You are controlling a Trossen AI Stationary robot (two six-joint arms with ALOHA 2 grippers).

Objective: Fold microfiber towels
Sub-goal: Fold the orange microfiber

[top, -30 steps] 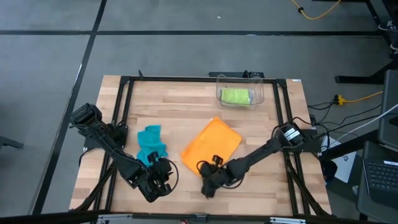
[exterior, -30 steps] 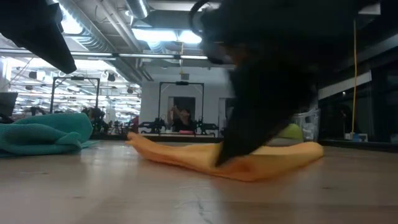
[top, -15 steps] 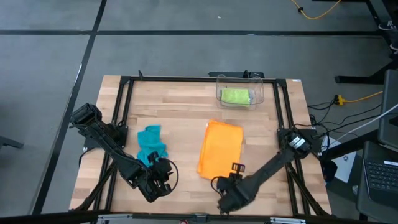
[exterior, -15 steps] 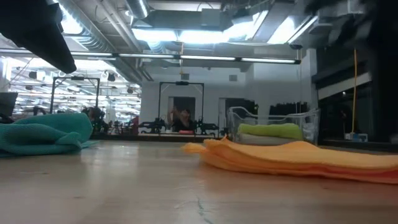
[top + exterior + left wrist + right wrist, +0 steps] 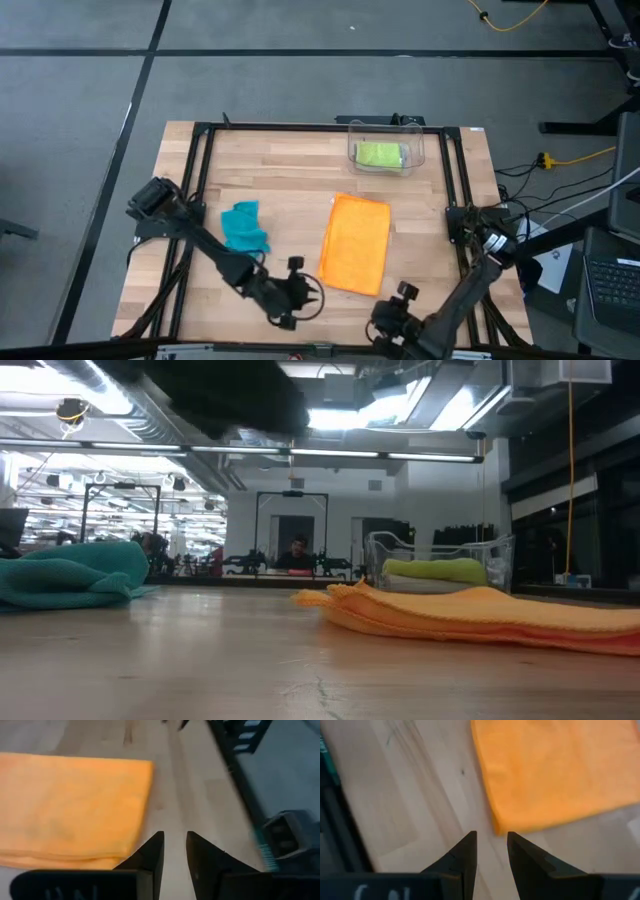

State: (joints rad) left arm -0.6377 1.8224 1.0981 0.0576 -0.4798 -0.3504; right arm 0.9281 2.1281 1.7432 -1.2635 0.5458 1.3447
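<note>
Three towels, orange (image 5: 356, 257), teal (image 5: 243, 226), green (image 5: 379, 154); legible labels undetectable.

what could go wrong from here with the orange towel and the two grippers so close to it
1. The left gripper and right gripper both sit by the near edge of the folded orange towel; if both reach in, they might collide.
2. Fingers stand slightly apart and hold nothing; a low sweep could drag a layer and undo the fold.
3. The teal towel lies crumpled beside the left arm, which might snag it.
</note>
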